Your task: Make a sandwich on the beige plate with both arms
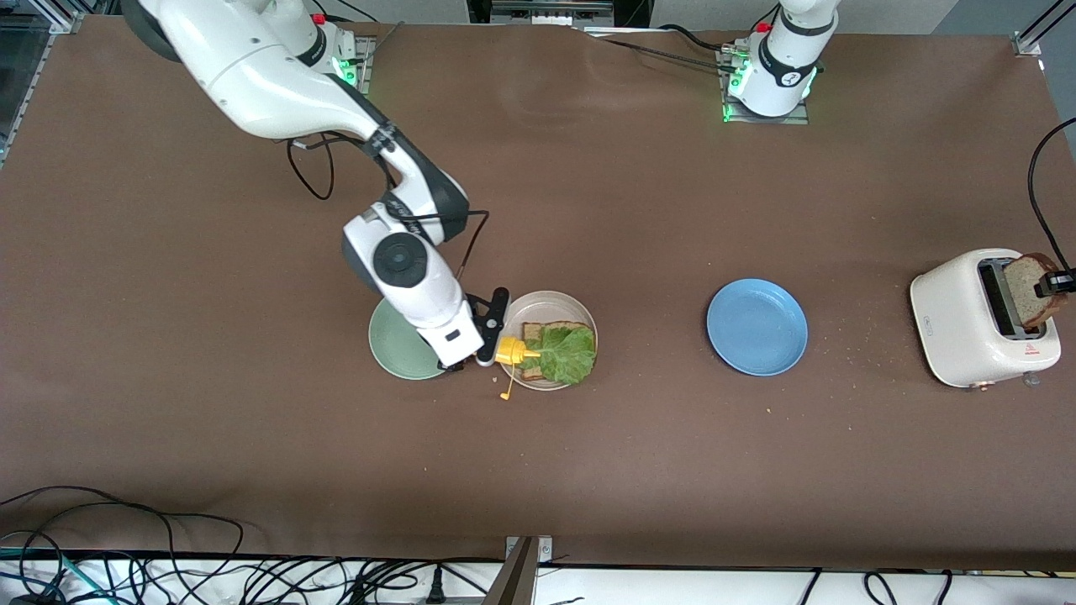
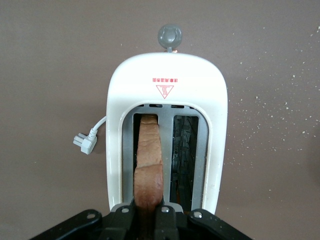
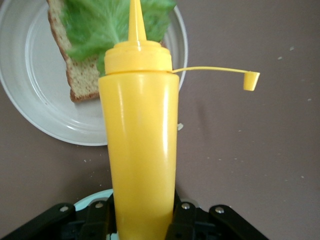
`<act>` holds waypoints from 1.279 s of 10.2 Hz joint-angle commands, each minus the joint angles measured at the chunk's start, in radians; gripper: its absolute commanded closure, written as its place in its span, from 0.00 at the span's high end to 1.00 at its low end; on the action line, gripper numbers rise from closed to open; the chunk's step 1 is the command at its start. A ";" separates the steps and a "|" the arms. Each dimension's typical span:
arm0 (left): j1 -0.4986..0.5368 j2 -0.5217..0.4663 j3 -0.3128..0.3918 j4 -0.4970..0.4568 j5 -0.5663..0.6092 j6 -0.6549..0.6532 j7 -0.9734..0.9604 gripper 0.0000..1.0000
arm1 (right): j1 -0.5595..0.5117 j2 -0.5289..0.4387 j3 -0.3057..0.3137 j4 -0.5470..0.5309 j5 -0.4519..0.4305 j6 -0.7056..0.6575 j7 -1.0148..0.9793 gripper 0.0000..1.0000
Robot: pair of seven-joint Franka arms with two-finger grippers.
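The beige plate holds one brown bread slice with a green lettuce leaf on it. My right gripper is shut on a yellow squeeze bottle, tilted with its nozzle over the lettuce. In the right wrist view the bottle has its cap hanging open, over the table. My left gripper is shut on a second bread slice that stands in the white toaster. The left wrist view shows that slice in one slot.
A mint-green plate lies beside the beige plate, under my right wrist. A blue plate lies between the beige plate and the toaster. The toaster's white cord and plug lie on the brown table. Crumbs are scattered near the toaster.
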 commanded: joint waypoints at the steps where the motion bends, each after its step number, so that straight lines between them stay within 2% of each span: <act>1: -0.033 -0.012 -0.008 0.080 0.024 -0.086 -0.007 0.00 | 0.210 0.001 -0.203 0.025 -0.022 -0.048 0.035 0.00; 2: -0.048 -0.010 -0.008 0.106 0.024 -0.106 -0.007 0.00 | 0.256 0.000 -0.249 0.025 -0.022 -0.063 0.034 0.00; 3: -0.065 -0.006 -0.006 0.132 0.026 -0.130 -0.009 0.00 | 0.264 0.000 -0.259 0.028 -0.022 -0.085 0.031 0.00; 6: -0.103 0.003 -0.006 0.187 0.027 -0.189 -0.047 0.00 | 0.263 -0.003 -0.259 0.065 -0.017 -0.120 0.025 0.00; 8: -0.117 0.005 -0.006 0.204 0.018 -0.210 -0.056 0.00 | 0.253 -0.005 -0.256 0.144 0.021 -0.227 0.026 0.00; 10: -0.136 0.005 -0.008 0.213 -0.014 -0.250 -0.102 0.00 | 0.208 -0.026 -0.253 0.183 0.121 -0.278 0.008 0.00; 13: -0.160 0.005 -0.008 0.213 -0.211 -0.310 -0.171 0.00 | 0.077 -0.135 -0.258 0.182 0.366 -0.353 -0.232 0.00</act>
